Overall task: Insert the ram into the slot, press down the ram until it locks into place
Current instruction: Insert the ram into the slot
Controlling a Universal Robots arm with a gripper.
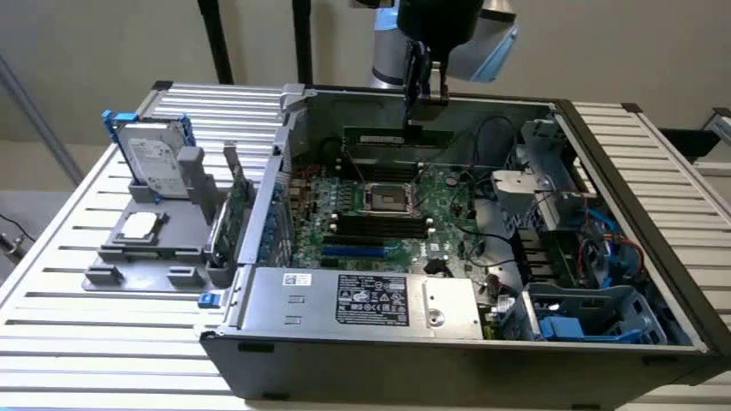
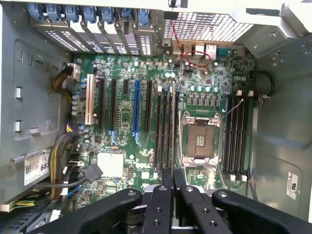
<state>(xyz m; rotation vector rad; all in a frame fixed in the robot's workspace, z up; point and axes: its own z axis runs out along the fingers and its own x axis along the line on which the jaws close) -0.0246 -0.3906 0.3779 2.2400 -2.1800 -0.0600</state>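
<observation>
My gripper (image 1: 413, 120) hangs over the far side of the open computer case, shut on the ram (image 1: 375, 134), a thin green stick held level above the motherboard (image 1: 446, 193). In the wrist view the gripper (image 2: 173, 171) shows its black fingers (image 2: 158, 204) pressed close together with a thin edge between them. Black memory slots (image 2: 165, 126) run on one side of the silver processor socket (image 2: 200, 139), and more slots (image 2: 238, 131) on the other. In the exterior view they are the near slots (image 1: 375, 227) and the far slots (image 1: 389, 157). The ram is apart from all of them.
A grey fixture (image 1: 143, 253) at the exterior view's left holds a hard drive (image 1: 160, 167) and a green expansion card (image 1: 238, 214). The power supply (image 1: 354, 300) fills the case's near side, a blue drive cage (image 1: 594, 317) its right. A blue slot (image 2: 136, 107) is on the board and cables (image 2: 66, 161) lie beside it.
</observation>
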